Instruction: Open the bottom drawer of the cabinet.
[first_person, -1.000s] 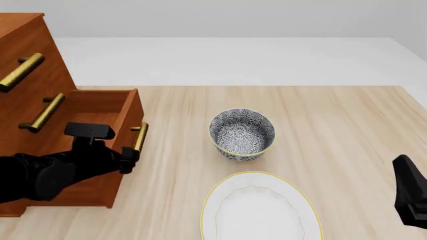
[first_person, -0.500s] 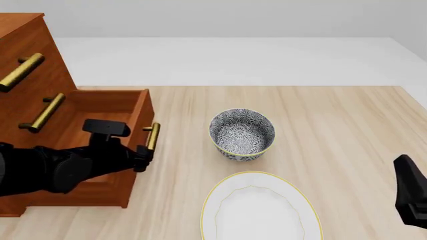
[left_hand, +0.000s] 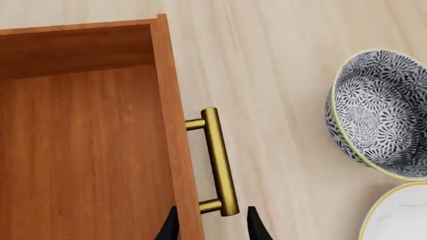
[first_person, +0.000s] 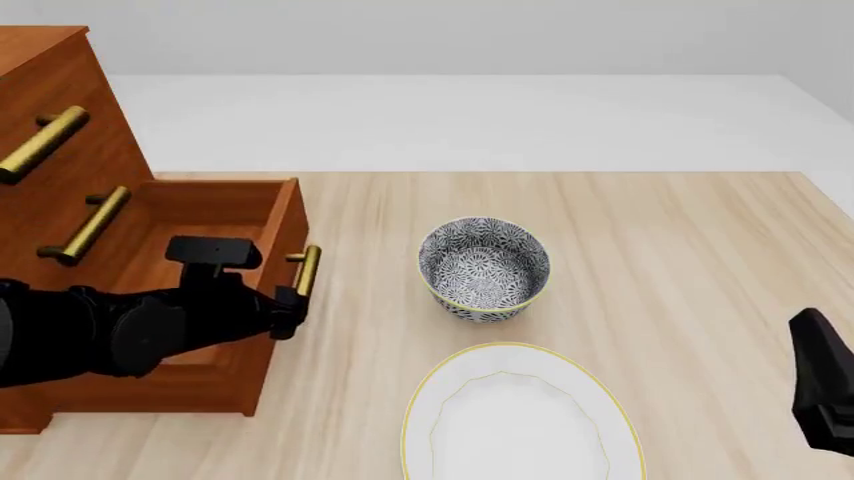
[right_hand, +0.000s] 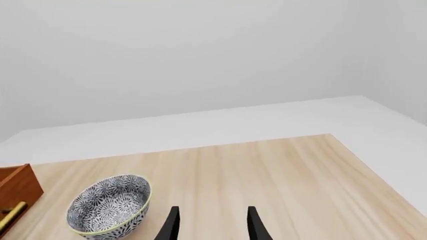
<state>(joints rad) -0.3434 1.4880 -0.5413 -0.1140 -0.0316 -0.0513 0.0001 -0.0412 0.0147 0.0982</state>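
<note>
1. Left gripper (left_hand: 208, 225) straddles the near end of the brass bar handle (left_hand: 219, 161), one finger on each side; whether the pads press it cannot be told.
2. Right gripper (right_hand: 208, 222) hangs parted and empty, well apart from the work.
3. Reddish-brown wooden bottom drawer (first_person: 260, 235) stands pulled out from the large three-drawer wooden cabinet (first_person: 60, 130), near the patterned ceramic bowl (first_person: 483, 268).
4. No writing or labels are visible.

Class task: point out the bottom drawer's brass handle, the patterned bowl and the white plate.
brass handle (left_hand: 219, 162), left wrist view, middle of the bar
patterned bowl (first_person: 483, 267), front view, inner hollow
white plate (first_person: 522, 425), front view, flat centre
</note>
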